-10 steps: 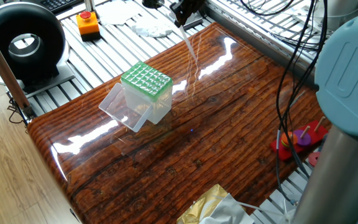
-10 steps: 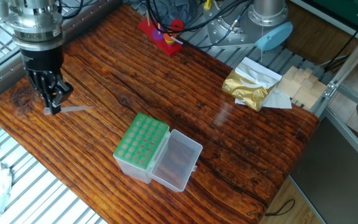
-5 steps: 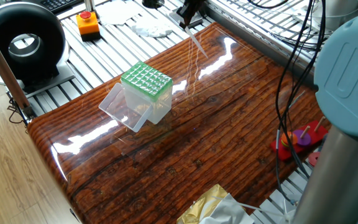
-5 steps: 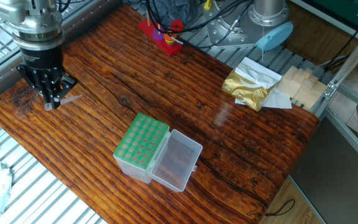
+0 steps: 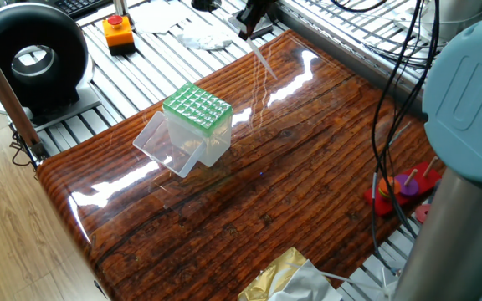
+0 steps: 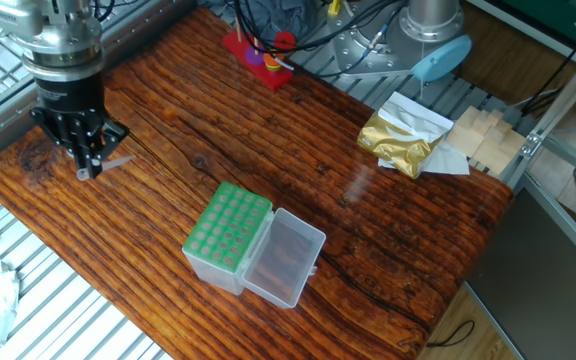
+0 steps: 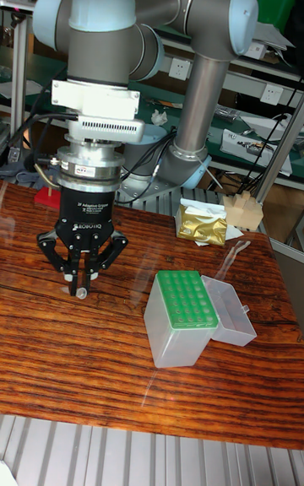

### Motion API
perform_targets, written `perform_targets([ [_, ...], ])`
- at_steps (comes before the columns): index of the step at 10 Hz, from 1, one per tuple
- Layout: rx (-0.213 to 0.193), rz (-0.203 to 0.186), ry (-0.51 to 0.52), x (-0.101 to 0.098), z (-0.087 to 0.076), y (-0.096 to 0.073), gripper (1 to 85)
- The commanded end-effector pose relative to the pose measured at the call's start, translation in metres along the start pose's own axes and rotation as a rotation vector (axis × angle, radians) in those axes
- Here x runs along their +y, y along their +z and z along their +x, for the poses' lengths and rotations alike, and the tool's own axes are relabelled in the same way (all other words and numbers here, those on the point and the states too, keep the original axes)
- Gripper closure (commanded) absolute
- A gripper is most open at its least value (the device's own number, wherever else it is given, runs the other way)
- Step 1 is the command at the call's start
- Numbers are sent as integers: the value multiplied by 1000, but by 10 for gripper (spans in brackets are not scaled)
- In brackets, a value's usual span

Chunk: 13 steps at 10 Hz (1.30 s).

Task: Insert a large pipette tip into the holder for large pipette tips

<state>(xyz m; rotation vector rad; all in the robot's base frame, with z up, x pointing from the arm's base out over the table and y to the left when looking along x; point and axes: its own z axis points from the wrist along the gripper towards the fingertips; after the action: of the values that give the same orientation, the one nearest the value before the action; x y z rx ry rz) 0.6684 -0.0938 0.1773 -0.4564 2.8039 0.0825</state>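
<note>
While pincer grips tip, holder sits well apart.

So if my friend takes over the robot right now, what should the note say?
Tool: shut on the slender translucent whitish plastic pipette tip, held up off the shiny brown wooden table near its far corner; the tip sticks out sideways.
Holder: the small clear plastic box with the light-green grid top sits mid-table, hinged lid open beside it, well apart from the tool.
Done: tip picked up.
Left: carry it over the green grid, point it downward, push it into a hole, let go.
</note>
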Motion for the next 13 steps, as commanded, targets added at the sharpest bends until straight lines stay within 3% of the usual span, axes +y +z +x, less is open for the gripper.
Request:
perform_targets([
  [1, 6, -18, 7, 3, 1, -17, 847],
  [3, 1, -36, 46, 8, 1, -42, 847],
  [5, 34, -48, 86, 15, 12, -74, 847],
  [7, 65, -36, 124, 32, 2, -96, 847],
  [10, 77, -43, 183, 69, -27, -107, 847],
  [13, 72, -38, 247, 109, -50, -105, 847],
])
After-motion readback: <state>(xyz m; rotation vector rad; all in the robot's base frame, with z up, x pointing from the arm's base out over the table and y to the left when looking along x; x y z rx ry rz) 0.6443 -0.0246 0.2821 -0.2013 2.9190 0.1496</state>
